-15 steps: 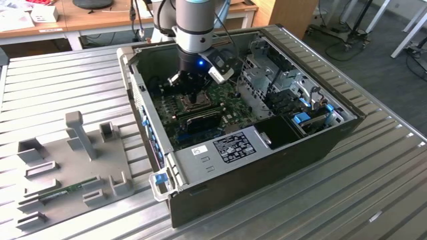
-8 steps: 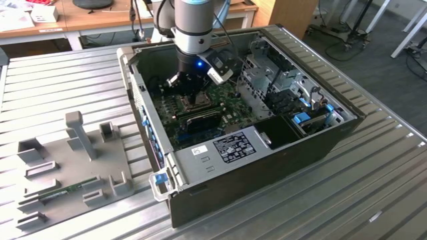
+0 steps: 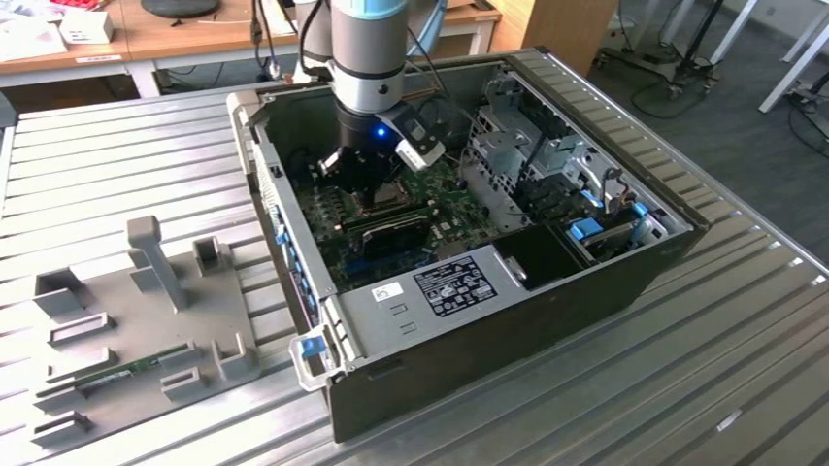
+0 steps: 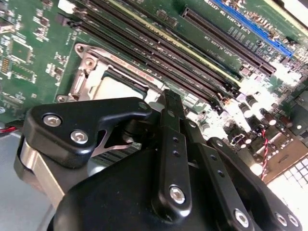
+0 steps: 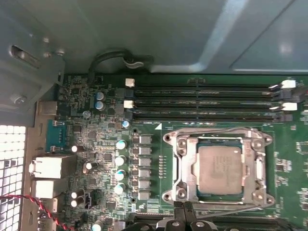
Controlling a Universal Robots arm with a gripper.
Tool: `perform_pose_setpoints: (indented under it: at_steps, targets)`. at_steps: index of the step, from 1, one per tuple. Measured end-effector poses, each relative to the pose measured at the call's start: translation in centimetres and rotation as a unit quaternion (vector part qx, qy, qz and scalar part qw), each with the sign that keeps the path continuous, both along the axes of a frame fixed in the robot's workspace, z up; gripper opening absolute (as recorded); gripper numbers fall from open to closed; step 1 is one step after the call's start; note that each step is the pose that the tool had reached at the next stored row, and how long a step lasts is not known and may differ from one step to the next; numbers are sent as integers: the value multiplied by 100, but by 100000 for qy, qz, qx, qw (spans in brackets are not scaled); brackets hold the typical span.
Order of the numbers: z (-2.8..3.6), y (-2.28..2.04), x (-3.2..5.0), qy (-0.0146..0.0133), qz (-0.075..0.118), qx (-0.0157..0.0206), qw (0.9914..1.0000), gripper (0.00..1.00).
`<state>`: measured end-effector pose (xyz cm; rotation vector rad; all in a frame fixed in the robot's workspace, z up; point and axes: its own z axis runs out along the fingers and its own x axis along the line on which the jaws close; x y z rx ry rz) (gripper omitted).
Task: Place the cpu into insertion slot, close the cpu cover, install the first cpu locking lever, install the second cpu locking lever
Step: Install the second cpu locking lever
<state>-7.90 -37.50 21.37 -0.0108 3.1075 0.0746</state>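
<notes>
The cpu point(image 5: 220, 168), a silver-grey square chip, lies flat in the insertion slot point(image 5: 219, 143) of the green motherboard. The silver cpu cover point(image 5: 185, 163) is down around it, its window framing the chip. A thin wire locking lever point(image 5: 216, 131) runs along the socket edge towards the memory slots; another point(image 5: 226, 204) lies along the edge nearest my fingers. My gripper point(image 5: 185, 214) is shut, its black tips just outside that socket edge with nothing seen between them. In the second wrist view the gripper point(image 4: 171, 96) hovers beside the cpu point(image 4: 113, 89). In the exterior view the gripper point(image 3: 369, 184) reaches down inside the open computer case.
Long black memory slots point(image 5: 202, 101) run beside the socket. Capacitors point(image 5: 120, 159) and rear ports point(image 5: 48, 168) flank it. The case walls point(image 3: 279, 223) and a drive cage point(image 3: 518, 155) hem the arm in. A grey fixture plate point(image 3: 143, 330) lies on the ribbed metal table.
</notes>
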Motion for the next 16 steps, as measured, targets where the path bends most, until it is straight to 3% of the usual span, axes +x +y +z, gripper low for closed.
perform_pose_setpoints:
  at_steps: [5, 16]
  targets:
    - [-57, 0, -35, 0, -9, 3, 100000, 10]
    - [-100, 0, -63, 2, -8, 14, 100000, 10]
